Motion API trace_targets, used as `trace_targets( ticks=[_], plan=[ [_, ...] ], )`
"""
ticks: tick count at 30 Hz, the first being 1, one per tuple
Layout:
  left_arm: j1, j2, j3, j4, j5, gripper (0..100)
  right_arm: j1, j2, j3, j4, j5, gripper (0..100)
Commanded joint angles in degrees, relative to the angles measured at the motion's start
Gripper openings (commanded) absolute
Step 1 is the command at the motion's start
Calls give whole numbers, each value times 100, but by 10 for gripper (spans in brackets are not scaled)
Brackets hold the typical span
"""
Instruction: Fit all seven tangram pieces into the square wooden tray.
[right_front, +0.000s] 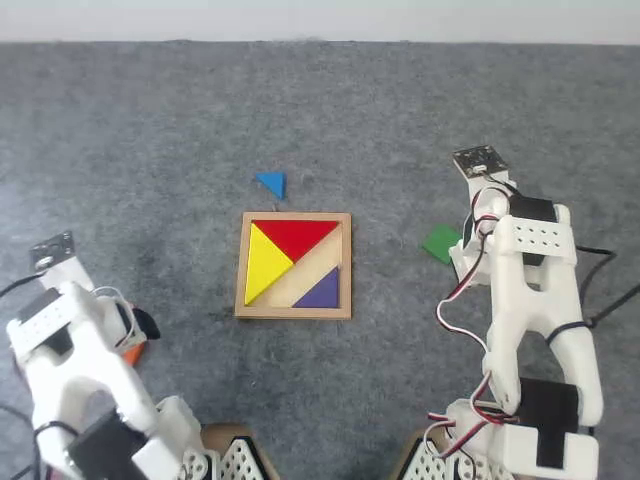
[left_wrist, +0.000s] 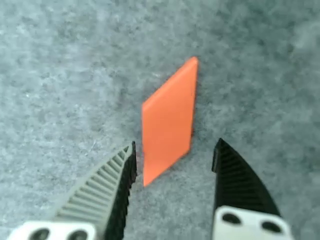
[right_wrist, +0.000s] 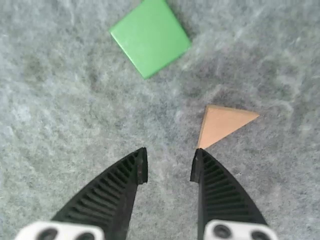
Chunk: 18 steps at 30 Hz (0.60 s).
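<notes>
The square wooden tray (right_front: 293, 309) lies mid-table holding a red triangle (right_front: 294, 236), a yellow triangle (right_front: 264, 263) and a purple triangle (right_front: 322, 291). A small blue triangle (right_front: 271, 183) lies just behind the tray. My left gripper (left_wrist: 172, 162) stands open low over the carpet, its fingers on either side of the near end of an orange parallelogram (left_wrist: 169, 119), seen also as an orange parallelogram (right_front: 133, 350) by the left arm. My right gripper (right_wrist: 169, 165) is open above bare carpet, with a tan triangle (right_wrist: 223, 124) just beside one fingertip and a green square (right_wrist: 150, 36) farther off, also the green square (right_front: 440, 243).
Grey carpet (right_front: 180, 130) covers the table, with open room behind and to the left of the tray. The right arm (right_front: 530, 300) stands right of the tray and hides the carpet under it. The left arm (right_front: 70, 370) fills the near left corner.
</notes>
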Motion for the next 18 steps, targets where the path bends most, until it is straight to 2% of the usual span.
trace_targets(
  ticks=[1,6,10,18],
  plan=[
    [-79,0,-242,-149,360,246,66,-303,-44,-66,35,144],
    [-185,0,-286,-255,431,246,84,-303,-44,-75,-9,144],
    [-149,9,-259,-316,747,246,66,-356,-44,-75,-193,144],
    [686,149,-92,-510,782,209,66,-347,-44,-75,-220,144]
  ],
)
